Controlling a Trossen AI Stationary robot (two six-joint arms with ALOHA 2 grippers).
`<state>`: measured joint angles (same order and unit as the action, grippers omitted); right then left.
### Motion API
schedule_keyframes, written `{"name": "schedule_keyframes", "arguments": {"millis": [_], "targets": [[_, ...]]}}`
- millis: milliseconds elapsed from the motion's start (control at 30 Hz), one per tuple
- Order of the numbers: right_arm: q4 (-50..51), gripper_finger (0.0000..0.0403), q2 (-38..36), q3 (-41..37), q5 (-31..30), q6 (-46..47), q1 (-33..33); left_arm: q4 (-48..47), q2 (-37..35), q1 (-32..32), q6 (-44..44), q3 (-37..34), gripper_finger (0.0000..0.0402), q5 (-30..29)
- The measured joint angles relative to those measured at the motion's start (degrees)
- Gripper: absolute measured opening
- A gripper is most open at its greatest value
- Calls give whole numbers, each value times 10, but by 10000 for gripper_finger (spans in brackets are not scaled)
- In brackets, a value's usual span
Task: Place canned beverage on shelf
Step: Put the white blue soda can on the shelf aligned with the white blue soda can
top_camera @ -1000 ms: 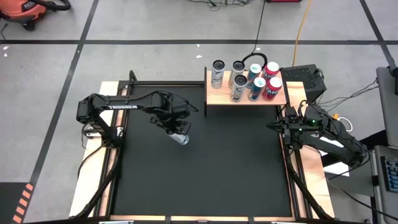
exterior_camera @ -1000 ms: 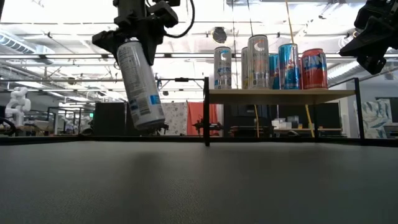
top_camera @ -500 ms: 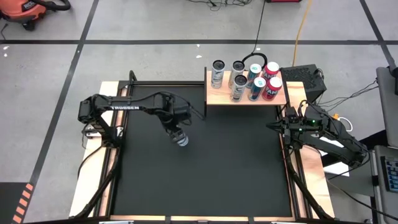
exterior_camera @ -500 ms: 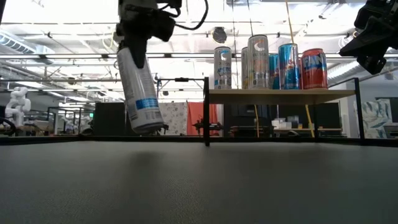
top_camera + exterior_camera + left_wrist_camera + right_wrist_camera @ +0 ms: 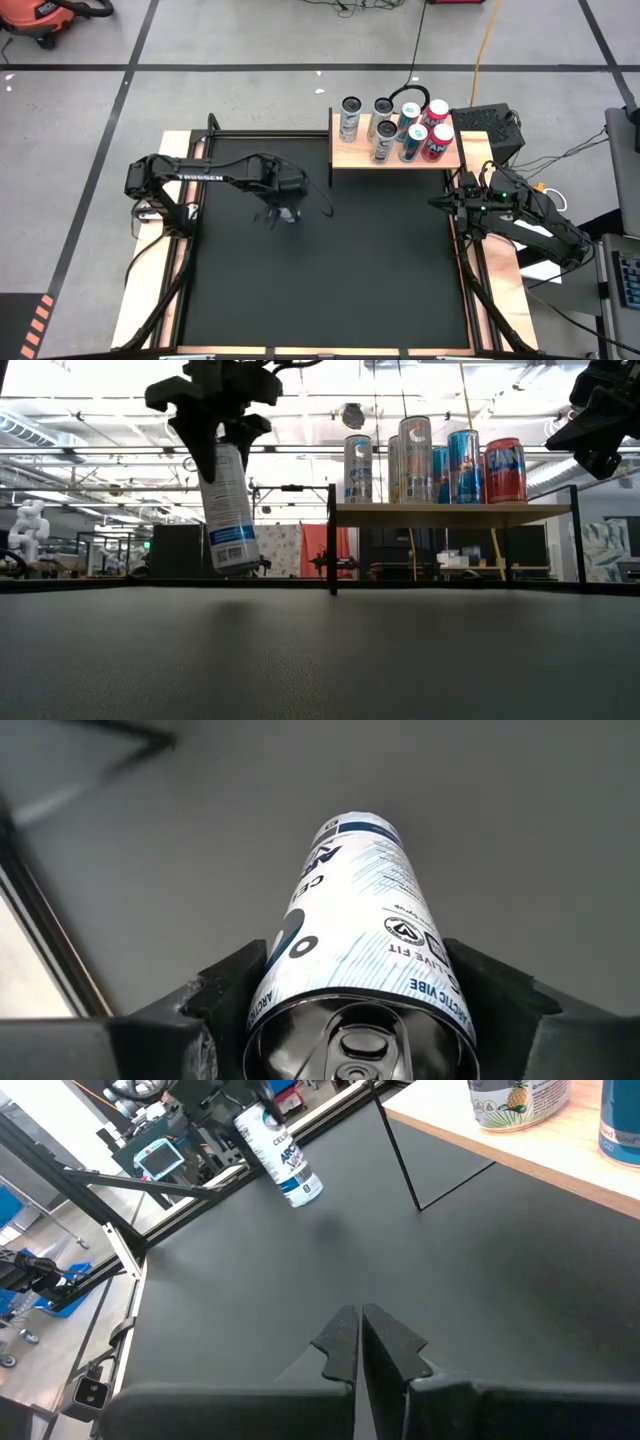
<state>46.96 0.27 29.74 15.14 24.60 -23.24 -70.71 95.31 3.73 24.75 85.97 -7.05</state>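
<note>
My left hand (image 5: 222, 435) pinching can (image 5: 228, 510) by top, axis near-upright, above counter (image 5: 330, 270); shelf (image 5: 350, 154) lies far-right. Right hand (image 5: 360, 1342) pressed together, idle.

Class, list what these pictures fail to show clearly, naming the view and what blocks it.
- High view: the held can is hidden beneath the left end effector.
- Low view: the rear cans on the shelf are partly covered by the front ones.
- Left wrist view: the can's brand name is cut off by the can's own curve.

"arctic vibe" and "live fit" are read on the white can (image 5: 355, 935). "trossen" is printed in white along the left arm (image 5: 195, 177), well apart from the shelf (image 5: 395, 152).
</note>
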Motion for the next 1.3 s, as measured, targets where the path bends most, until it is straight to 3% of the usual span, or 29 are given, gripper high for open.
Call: {"name": "schedule_keyframes", "arguments": {"millis": [233,533,733,1033,1300], "targets": [[0,0,0,0,0,0,0,7,0,-12,147,0,258,2],[0,0,0,0,0,0,0,49,0,-20,142,0,258,25],[0,0,0,0,-1,2,0,48,0,-20,73,0,260,34],[0,0,0,0,-18,11,0,48,7,-20,72,-8,299,34],[0,0,0,0,-18,11,0,46,27,-19,72,-9,304,33]]}}
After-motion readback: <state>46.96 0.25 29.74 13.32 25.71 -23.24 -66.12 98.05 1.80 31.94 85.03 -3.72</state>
